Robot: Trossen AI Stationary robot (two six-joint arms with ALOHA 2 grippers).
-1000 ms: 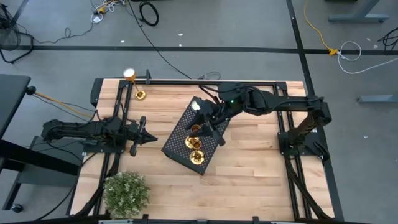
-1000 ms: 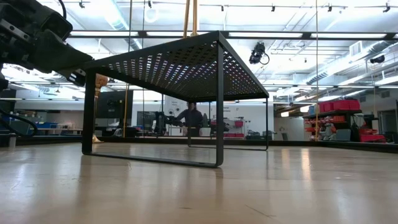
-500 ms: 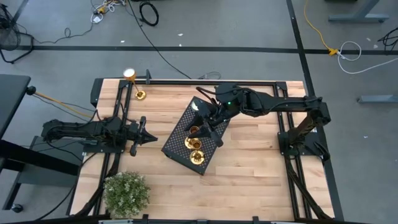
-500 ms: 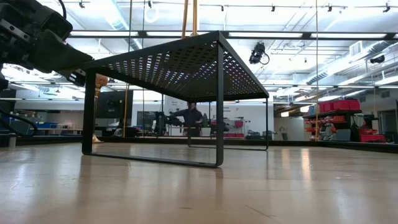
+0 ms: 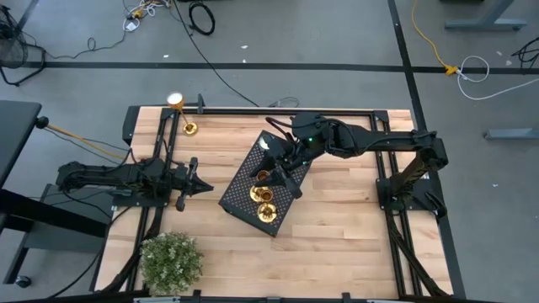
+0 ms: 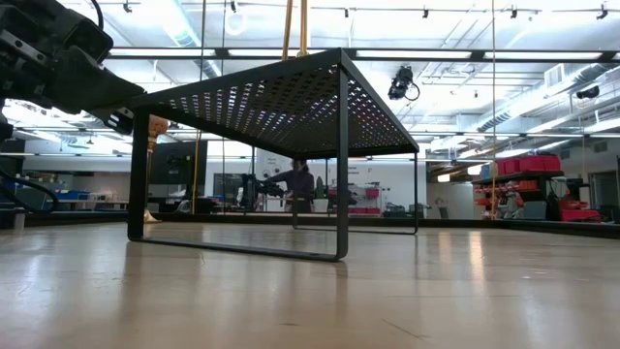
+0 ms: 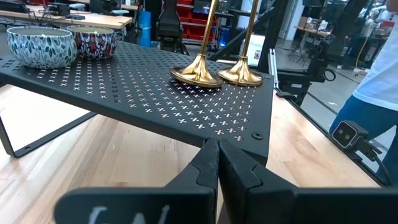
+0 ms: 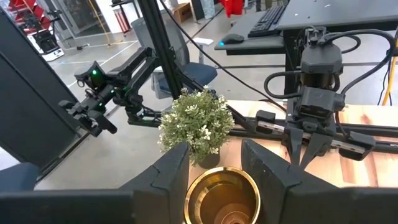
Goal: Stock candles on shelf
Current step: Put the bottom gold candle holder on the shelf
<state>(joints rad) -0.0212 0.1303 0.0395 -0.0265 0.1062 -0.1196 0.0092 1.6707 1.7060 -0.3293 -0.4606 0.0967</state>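
Note:
The black perforated shelf (image 5: 242,183) stands slantwise mid-table on its legs (image 6: 341,165). Two gold candles rest on it by their round bases (image 7: 198,74) (image 7: 240,74), and their stems (image 6: 303,27) rise out of the low view. My right gripper (image 5: 268,172) hangs high over the shelf, part open around the top of one of them (image 8: 221,194). A third candle (image 5: 176,102) stands on its base (image 5: 189,129) on the table's far left corner. My left gripper (image 5: 205,187) waits shut and level, just left of the shelf (image 7: 124,87). My right gripper has the candle's gold top cup (image 8: 221,186) between its two fingers (image 8: 173,171), coming almost level from the table's right side. The pads' meeting place is hidden under the cup. The candle stands upright, its base seemingly on the shelf; which of the two bases I cannot tell.
Two patterned tins (image 7: 40,46) (image 7: 93,42) sit on the shelf's far end. A bushy green plant (image 5: 171,261) stands at the near left corner. Bare wood lies right of and in front of the shelf. A person stands in the room behind (image 6: 298,182).

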